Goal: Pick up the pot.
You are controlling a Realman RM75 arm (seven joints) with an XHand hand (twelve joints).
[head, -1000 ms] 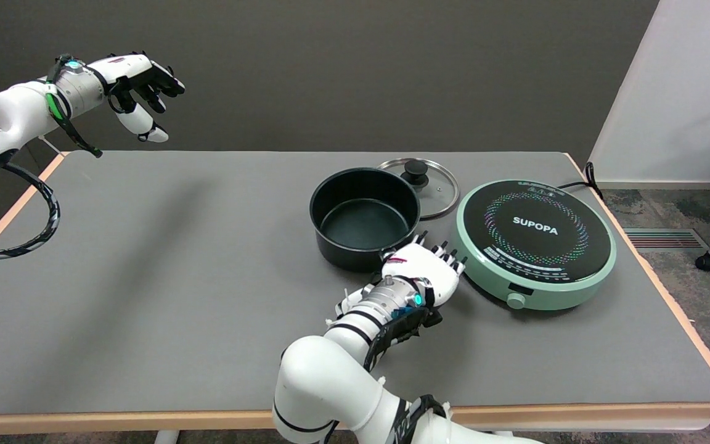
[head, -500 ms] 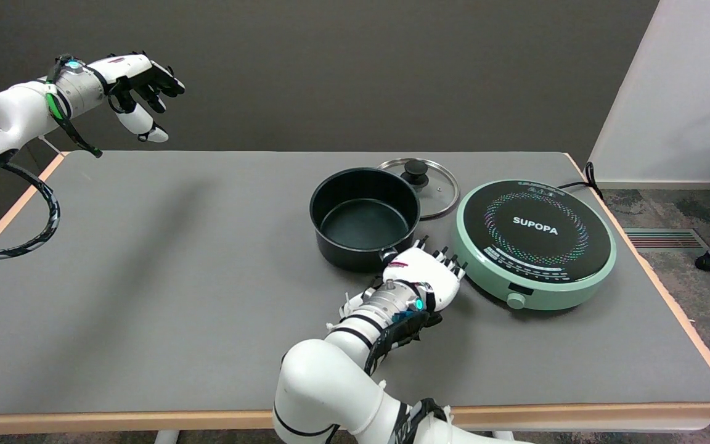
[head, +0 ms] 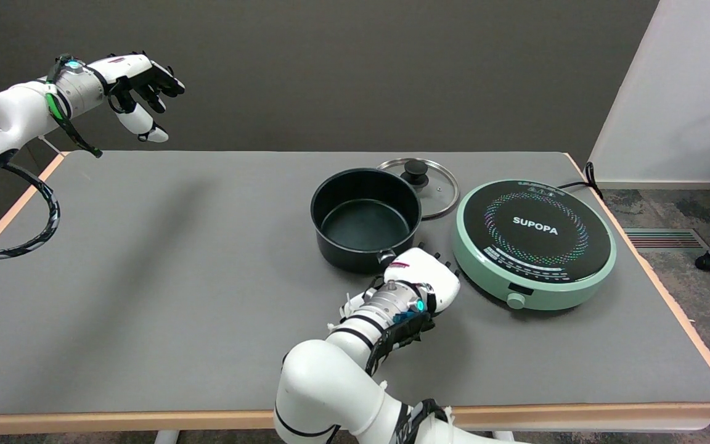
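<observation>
right hand | knuckles up, fingers curled | beside pot

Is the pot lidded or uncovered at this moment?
Uncovered: the pot shows its bare dark inside, and the glass lid lies flat on the table behind it.

Lab: bare walls, matted table
</observation>
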